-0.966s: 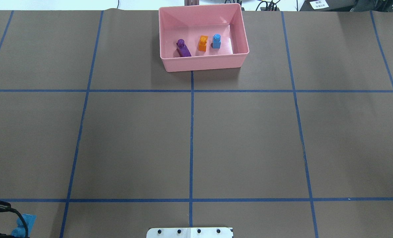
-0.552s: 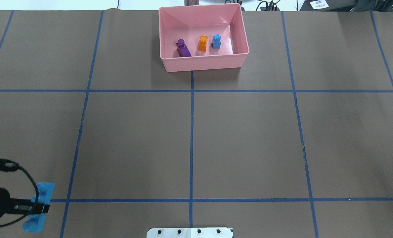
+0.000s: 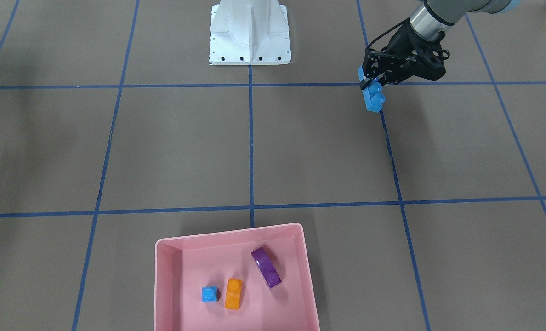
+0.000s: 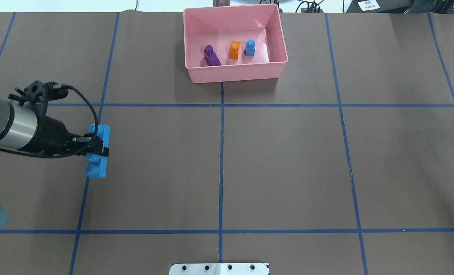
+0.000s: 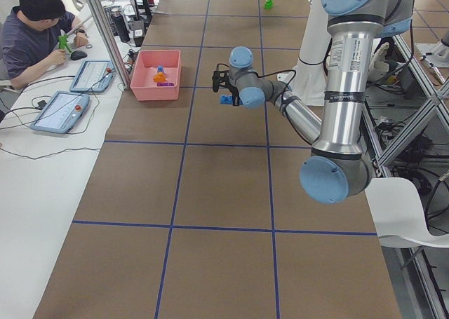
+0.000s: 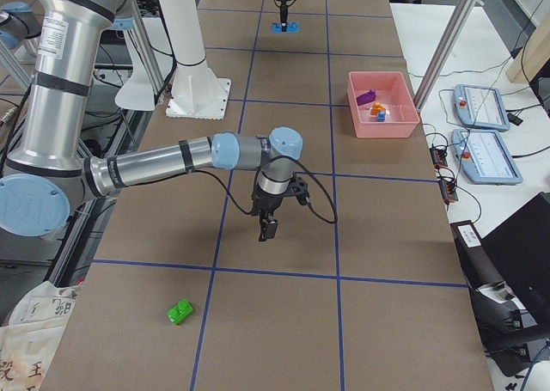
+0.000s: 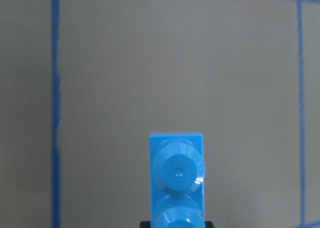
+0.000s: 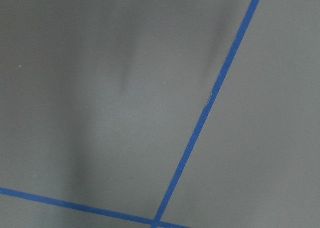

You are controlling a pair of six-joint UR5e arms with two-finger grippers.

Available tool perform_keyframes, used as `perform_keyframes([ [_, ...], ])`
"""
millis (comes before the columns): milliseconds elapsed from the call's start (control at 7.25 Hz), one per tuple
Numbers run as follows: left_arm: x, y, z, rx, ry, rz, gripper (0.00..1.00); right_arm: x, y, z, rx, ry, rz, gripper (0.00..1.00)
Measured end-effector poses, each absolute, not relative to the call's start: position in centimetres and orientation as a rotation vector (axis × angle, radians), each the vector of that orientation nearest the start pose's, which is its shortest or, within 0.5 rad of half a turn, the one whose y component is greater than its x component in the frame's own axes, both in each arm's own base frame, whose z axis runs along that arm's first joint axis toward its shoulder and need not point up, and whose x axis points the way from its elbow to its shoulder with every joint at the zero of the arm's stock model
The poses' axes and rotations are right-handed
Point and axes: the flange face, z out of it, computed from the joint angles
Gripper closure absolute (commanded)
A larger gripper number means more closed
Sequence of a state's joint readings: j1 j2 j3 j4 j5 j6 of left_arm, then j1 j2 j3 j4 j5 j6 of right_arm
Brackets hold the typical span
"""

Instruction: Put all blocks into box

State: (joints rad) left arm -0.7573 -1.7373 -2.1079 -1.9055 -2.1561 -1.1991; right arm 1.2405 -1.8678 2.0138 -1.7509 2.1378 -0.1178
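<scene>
My left gripper is shut on the long blue brick and holds it above the table at the left side; the brick also shows in the front view and the left wrist view. The pink box stands at the far middle, well ahead and to the right of this gripper. In the box lie the purple brick, the orange brick and the tiny blue brick. The green brick lies on the table at the robot's right end. My right gripper hangs over bare table, apart from the green brick; I cannot tell if it is open or shut.
The white robot base stands at the near middle edge. Blue tape lines cross the brown table cover. An operator sits at a side desk with tablets beyond the box.
My left gripper has moved away from the robot's edge and slightly right, carrying the long blue brick from the near left corner toward mid-table. The box and its bricks have not moved.
</scene>
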Motion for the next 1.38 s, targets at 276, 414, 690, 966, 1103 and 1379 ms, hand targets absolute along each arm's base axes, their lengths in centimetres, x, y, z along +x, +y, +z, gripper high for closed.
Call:
perform_keyframes([
  [276,31.9,-46.0,23.1,0.116,1.130,-0.094,1.00,-1.8,-31.7,67.5,-0.012,-0.576,-0.526,0.00],
  [414,33.0,-49.7,21.4,0.128,1.127,-0.122,1.00,-0.2,-28.7,70.4,0.009,-0.577,-0.571,0.01],
  [690,35.8,-56.7,17.3,0.145,1.128,-0.164,1.00,2.1,-22.7,74.9,-0.006,-0.584,-0.654,0.01],
  [966,37.5,-60.4,13.7,0.155,1.146,-0.195,1.00,3.3,-18.5,79.5,0.002,-0.592,-0.680,0.01],
  [1103,38.7,-62.0,12.3,0.159,1.160,-0.210,1.00,3.4,-17.0,81.4,0.020,-0.615,-0.681,0.01],
  [1379,40.0,-64.1,11.5,0.166,1.174,-0.219,1.00,3.0,-15.9,82.4,0.039,-0.704,-0.674,0.01],
])
